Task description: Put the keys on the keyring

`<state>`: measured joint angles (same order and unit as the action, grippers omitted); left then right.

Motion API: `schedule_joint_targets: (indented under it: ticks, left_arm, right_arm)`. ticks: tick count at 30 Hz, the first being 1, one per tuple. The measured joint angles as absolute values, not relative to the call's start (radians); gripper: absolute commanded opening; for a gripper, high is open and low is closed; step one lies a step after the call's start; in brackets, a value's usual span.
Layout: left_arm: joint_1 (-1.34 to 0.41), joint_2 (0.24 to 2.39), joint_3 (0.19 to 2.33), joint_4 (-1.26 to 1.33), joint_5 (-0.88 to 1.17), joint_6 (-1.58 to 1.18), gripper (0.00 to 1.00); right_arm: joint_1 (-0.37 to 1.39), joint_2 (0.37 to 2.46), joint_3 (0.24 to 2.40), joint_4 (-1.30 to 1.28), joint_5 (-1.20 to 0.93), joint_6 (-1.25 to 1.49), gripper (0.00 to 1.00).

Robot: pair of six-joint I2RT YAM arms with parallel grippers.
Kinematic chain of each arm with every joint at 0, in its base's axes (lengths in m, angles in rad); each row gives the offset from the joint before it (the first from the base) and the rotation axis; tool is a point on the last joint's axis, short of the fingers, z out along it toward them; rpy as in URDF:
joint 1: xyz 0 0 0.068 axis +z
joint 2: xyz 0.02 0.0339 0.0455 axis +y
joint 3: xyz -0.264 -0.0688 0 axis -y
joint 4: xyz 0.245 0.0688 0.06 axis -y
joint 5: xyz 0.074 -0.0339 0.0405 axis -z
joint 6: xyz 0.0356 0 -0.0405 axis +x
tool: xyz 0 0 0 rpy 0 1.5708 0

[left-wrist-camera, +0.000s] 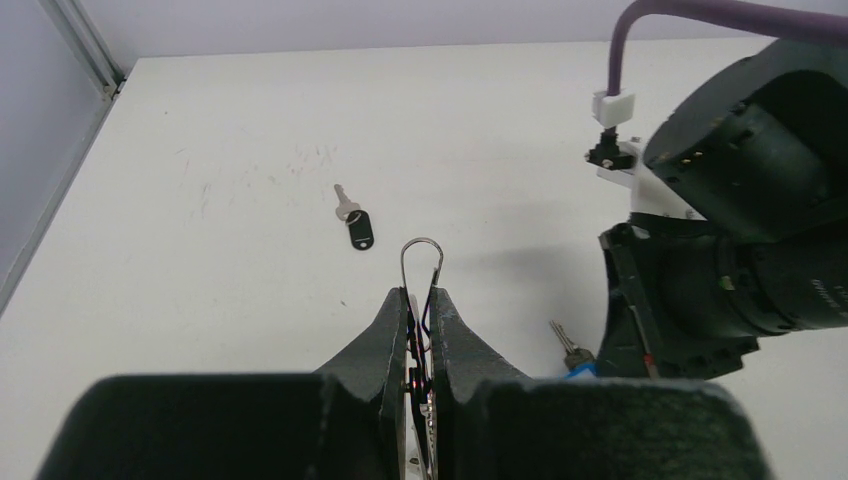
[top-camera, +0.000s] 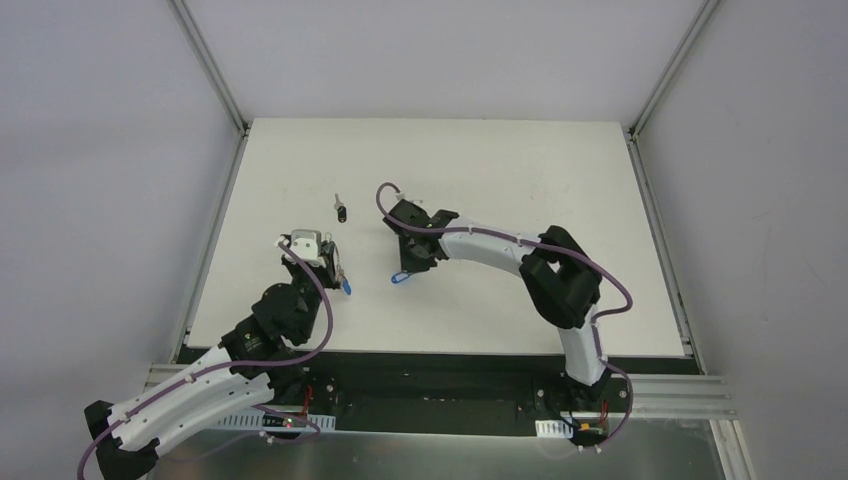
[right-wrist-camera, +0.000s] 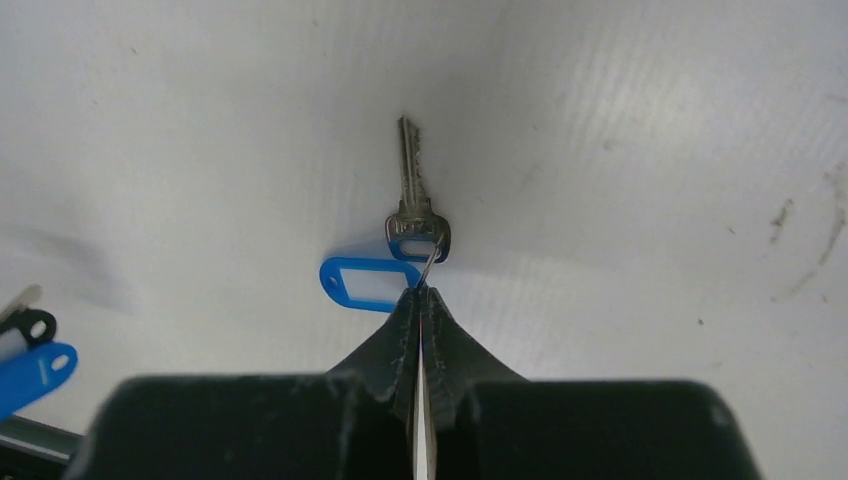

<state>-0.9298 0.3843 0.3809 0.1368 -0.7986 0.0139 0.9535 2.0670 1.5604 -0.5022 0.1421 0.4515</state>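
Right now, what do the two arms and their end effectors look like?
Both the left arm and right arm have white link shells, black joints and a purple cable running alongside. The left end effector and right end effector are black, tapering to narrow wedge tips.

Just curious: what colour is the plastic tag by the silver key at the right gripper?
Bright blue plastic tag; best in the right wrist view.

The left arm [top-camera: 190, 395] and right arm [top-camera: 490, 248] wear white moulded shells on their long links, with bulky black housings at the joints. A purple cable [left-wrist-camera: 622, 50] loops along each, ending in a white plug [left-wrist-camera: 614, 106]. The left tool [left-wrist-camera: 421, 300] and right tool [right-wrist-camera: 421, 300] have matt black, wedge-shaped fingers.
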Motion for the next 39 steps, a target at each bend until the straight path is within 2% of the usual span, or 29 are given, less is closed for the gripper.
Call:
schedule_joint_targets:
  ticks: [7, 8, 11, 13, 23, 39]
  left_arm:
    - [-0.93, 0.393, 0.381, 0.137, -0.789, 0.014, 0.0]
    - [-0.93, 0.394, 0.381, 0.137, -0.788, 0.014, 0.0]
    - [-0.93, 0.395, 0.381, 0.137, -0.785, 0.014, 0.0]
    - [-0.93, 0.399, 0.381, 0.137, -0.785, 0.014, 0.0]
    - [-0.93, 0.415, 0.381, 0.138, -0.768, 0.014, 0.0]
    - [-0.93, 0.42, 0.381, 0.138, -0.767, 0.014, 0.0]
  right_arm:
    - [0.953, 1.9, 1.377, -0.516, 0.112, 0.403, 0.0]
    - [0.953, 1.888, 1.367, -0.521, 0.107, 0.392, 0.04]
    - [0.953, 1.843, 1.311, -0.527, 0.099, 0.353, 0.34]
    - [0.953, 1.81, 1.263, -0.537, 0.091, 0.323, 0.4]
    - [0.953, 1.707, 1.199, -0.56, 0.093, 0.3, 0.41]
    - [0.986, 1.765, 1.212, -0.513, 0.12, 0.339, 0.4]
